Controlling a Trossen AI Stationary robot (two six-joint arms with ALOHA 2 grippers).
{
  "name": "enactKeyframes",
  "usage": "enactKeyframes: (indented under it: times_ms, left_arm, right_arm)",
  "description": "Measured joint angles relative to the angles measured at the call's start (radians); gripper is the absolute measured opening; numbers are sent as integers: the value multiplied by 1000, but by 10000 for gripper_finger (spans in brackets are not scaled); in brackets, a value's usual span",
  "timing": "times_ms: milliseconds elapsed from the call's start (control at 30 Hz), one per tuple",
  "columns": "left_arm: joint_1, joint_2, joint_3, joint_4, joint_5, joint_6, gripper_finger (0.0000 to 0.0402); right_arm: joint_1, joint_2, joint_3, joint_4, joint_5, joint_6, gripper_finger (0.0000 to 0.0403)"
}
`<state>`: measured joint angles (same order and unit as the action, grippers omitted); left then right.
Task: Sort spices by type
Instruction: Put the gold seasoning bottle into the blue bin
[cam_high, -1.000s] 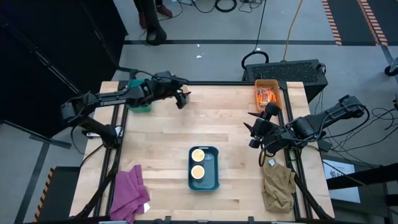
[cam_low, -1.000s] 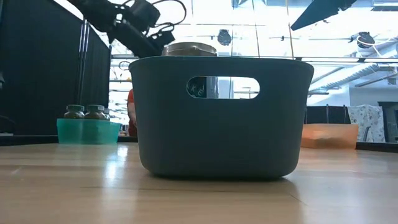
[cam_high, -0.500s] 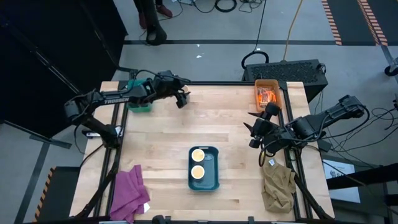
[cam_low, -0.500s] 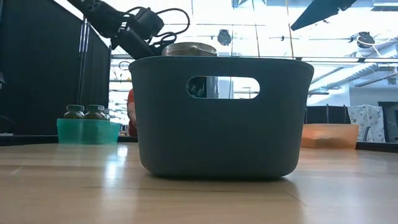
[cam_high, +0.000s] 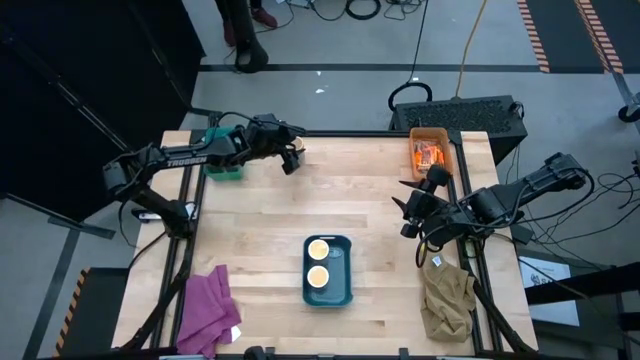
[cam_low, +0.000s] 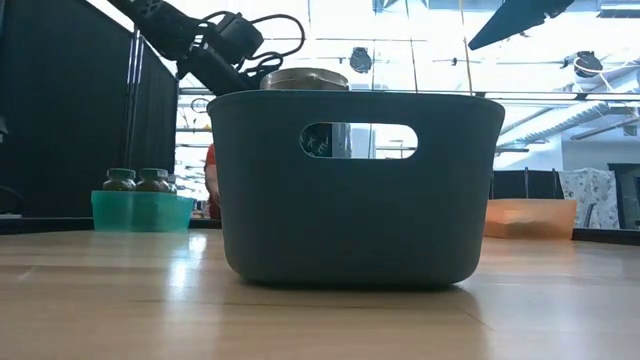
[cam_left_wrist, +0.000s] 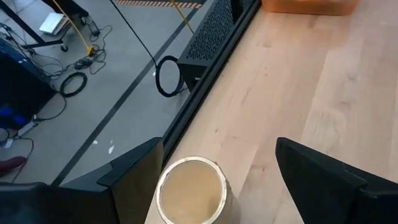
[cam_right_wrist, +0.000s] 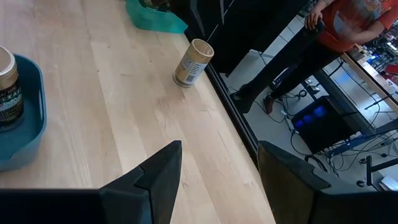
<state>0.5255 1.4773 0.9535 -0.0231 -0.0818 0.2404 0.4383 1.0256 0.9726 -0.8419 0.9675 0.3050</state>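
One cream-topped jar (cam_left_wrist: 189, 198) stands upright on the table near its far edge (cam_right_wrist: 193, 62), also visible from above (cam_high: 297, 141). My left gripper (cam_left_wrist: 217, 144) is open and hangs over it, with the jar between the fingers, close to one of them. Two more cream-topped jars (cam_high: 318, 263) sit in a blue bin (cam_high: 344, 285). Green jars (cam_low: 137, 180) stand in a green bin (cam_low: 143, 211). Orange packets (cam_high: 428, 154) lie in an orange bin (cam_high: 447, 150). My right gripper (cam_right_wrist: 219, 147) is open and waits near the table's right edge (cam_high: 408, 214). My left gripper comes at the jar from above, slanting toward the table's right, with one finger (cam_left_wrist: 138, 177) right beside the jar's rim (cam_left_wrist: 163, 190). I cannot tell whether that finger touches it. The other finger stands well apart from the jar.
A purple cloth (cam_high: 205, 312) lies at the near left corner and a khaki cloth (cam_high: 447, 300) at the near right. The middle of the wooden table (cam_high: 250, 230) is bare. A person in an orange shirt (cam_right_wrist: 348, 25) stands beyond the far edge.
My left arm has dipped a little toward the table over the far edge. The jars and bins have stayed where they were.
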Motion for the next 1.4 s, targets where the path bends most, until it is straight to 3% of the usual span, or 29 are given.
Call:
enactKeyframes:
  times_ms: [167, 1100, 1400]
  left_arm:
    - [-6, 0, 0, -4, 0, -100, 317]
    - [-11, 0, 0, -13, 0, -120, 317]
    - [-11, 0, 0, -1, 85, -107, 317]
  right_arm:
    - [0, 0, 0, 0, 0, 0, 194]
    - [0, 0, 0, -1, 0, 5, 194]
    - [0, 0, 0, -1, 0, 5, 194]
